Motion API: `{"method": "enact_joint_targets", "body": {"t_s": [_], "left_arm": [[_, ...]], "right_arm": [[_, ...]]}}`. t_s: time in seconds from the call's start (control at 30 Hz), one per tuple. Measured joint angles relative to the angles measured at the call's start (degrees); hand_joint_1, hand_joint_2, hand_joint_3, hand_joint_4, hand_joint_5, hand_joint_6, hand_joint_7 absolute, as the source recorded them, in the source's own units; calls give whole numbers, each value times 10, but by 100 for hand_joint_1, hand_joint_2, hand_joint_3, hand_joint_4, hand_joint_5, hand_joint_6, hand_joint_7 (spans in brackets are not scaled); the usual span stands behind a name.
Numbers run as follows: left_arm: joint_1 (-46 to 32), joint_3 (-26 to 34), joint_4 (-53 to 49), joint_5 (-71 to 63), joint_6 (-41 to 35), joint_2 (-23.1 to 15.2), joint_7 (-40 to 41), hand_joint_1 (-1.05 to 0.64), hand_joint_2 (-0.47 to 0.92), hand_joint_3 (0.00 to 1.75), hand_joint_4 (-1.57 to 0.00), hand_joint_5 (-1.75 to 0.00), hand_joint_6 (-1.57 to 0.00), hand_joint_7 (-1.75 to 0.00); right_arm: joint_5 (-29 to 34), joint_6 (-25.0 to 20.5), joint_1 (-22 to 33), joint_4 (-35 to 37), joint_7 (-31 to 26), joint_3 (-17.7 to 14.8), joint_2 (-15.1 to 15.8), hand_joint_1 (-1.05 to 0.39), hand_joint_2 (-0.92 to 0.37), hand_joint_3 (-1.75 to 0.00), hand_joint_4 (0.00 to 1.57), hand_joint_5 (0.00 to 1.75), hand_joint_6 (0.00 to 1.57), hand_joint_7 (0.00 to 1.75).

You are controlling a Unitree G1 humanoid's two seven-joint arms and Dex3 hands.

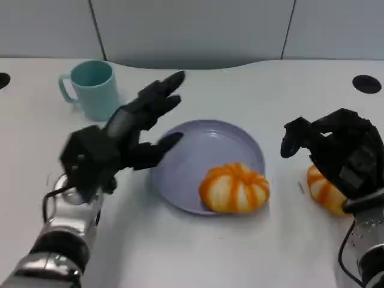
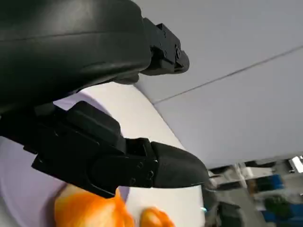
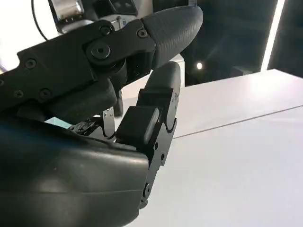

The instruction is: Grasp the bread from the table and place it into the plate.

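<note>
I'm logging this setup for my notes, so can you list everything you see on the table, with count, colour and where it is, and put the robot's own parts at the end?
bread: two orange pumpkin-shaped pieces; one in the plate at its near right rim, the other on the table to the right, partly under the right hand.
plate: one, pale lilac, centre of the table.
mug: one, light teal, far left, handle toward the left.
table: one, white.
left hand: black, fingers spread, raised over the plate's left edge, holding nothing.
right hand: black, fingers curled above the second bread; it is not touching the bread.
</note>
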State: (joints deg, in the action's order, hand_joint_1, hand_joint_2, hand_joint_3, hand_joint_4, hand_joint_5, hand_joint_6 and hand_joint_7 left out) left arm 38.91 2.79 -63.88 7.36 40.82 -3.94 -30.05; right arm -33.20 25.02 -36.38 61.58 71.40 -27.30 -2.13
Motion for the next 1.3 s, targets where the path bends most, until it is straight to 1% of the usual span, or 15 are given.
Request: {"method": "enact_joint_targets", "body": {"t_s": [0.03,0.07,0.1,0.2,0.23,0.27,0.3,0.43,0.57,0.6,0.67,0.8,0.97,1.1,1.3], "left_arm": [[-20,20,29,42,-34,-5,-47,-101,92,42,0,-70,-17,-4],[-40,34,55,70,-62,-10,-78,-98,92,44,-1,-80,-21,-7],[-61,48,83,99,-91,-14,-102,-96,92,47,-2,-84,-23,-8],[-140,86,171,173,-146,-8,-130,-92,92,53,-10,-91,-27,-11],[-163,94,184,181,-147,-3,-134,-92,92,53,-14,-93,-28,-12],[-188,102,186,189,-138,7,-137,-93,92,53,-13,-102,-28,-16],[-215,108,183,195,-130,19,-141,-94,92,52,-12,-105,-28,-18],[-288,112,171,195,-148,55,-141,-96,92,51,-15,-108,-28,-21],[-280,111,187,193,-153,61,-141,-97,92,52,-18,-105,-28,-23],[-278,111,191,193,-154,61,-141,-97,92,56,-29,-101,-30,-27],[-275,113,204,211,-195,64,-147,-97,92,59,-38,-98,-30,-29],[-276,123,230,250,-277,67,-167,-97,92,60,-46,-92,-31,-32],[-276,131,248,261,-312,66,-170,-97,92,59,-47,-90,-30,-33],[-276,139,250,266,-341,58,-187,-96,92,58,-49,-89,-32,-34],[-277,152,260,279,-392,49,-190,-97,92,53,-54,-90,-39,-38]], "right_arm": [[0,1,3,-3,0,1,0,-57,-92,-2,71,137,102,40],[0,1,7,-6,0,2,0,-57,-92,-2,70,138,100,44],[0,2,10,-9,2,2,0,-57,-91,-2,69,139,99,46],[-1,-3,14,-11,11,3,3,-56,-92,-1,70,136,97,48],[-2,-6,14,-12,14,3,4,-56,-92,-1,71,134,98,48],[-2,-11,14,-13,17,2,6,-54,-91,-1,72,133,98,48],[-2,-17,14,-13,22,2,11,-54,-91,0,73,132,98,48],[-2,-40,15,-16,24,0,34,-57,-90,0,74,133,100,46],[-1,-56,19,-22,23,3,41,-57,-90,0,74,133,101,43],[-1,-57,20,-22,24,3,42,-57,-88,0,75,138,105,43],[-2,-65,20,-13,32,1,52,-58,-87,0,75,140,107,42],[-1,-69,16,16,47,-7,69,-58,-87,0,74,138,107,41],[0,-63,15,24,54,-7,68,-55,-87,0,74,140,108,39],[0,-61,15,23,52,-4,61,-49,-87,0,74,133,107,35],[2,-52,16,13,47,0,54,-49,-89,0,71,138,107,32]]}}
